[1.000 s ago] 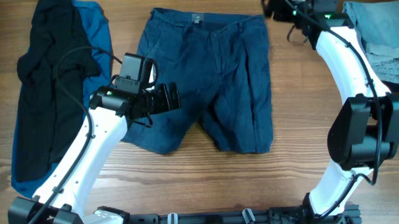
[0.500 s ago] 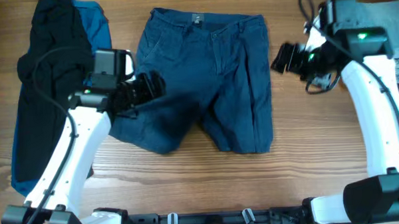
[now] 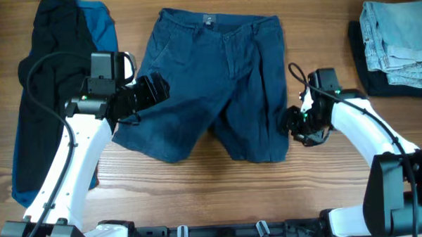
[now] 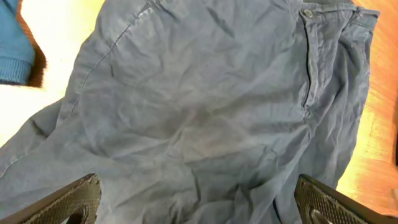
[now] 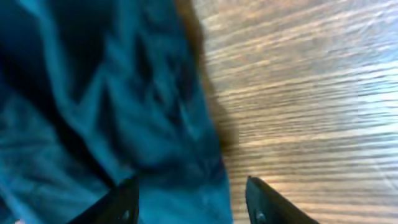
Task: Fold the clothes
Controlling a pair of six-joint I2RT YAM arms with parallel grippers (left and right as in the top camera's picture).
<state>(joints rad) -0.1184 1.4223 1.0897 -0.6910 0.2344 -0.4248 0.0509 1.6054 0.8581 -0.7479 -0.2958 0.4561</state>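
The dark navy shorts [image 3: 217,83] lie spread flat mid-table, waistband at the far side, legs toward me. My left gripper [image 3: 154,92] hovers over the shorts' left side, open; in the left wrist view [image 4: 199,208] its wide-apart fingers [image 4: 68,202] frame wrinkled navy cloth [image 4: 199,112] with the button fly at the upper right. My right gripper [image 3: 294,122] is at the outer edge of the right leg, half open and closing. In the right wrist view [image 5: 193,205] it straddles the cloth's edge [image 5: 124,93], one finger over cloth, the other finger [image 5: 267,202] over bare wood.
A black garment [image 3: 55,89] lies over a mid-blue one [image 3: 101,24] at the far left. A folded light-blue denim piece [image 3: 398,34] sits on a black folded one [image 3: 368,81] at the back right. The wooden table [image 3: 199,189] shows in front.
My right arm swung from the back right down to the right leg's outer edge. My left gripper shifted left and slightly back over the shorts' left side.
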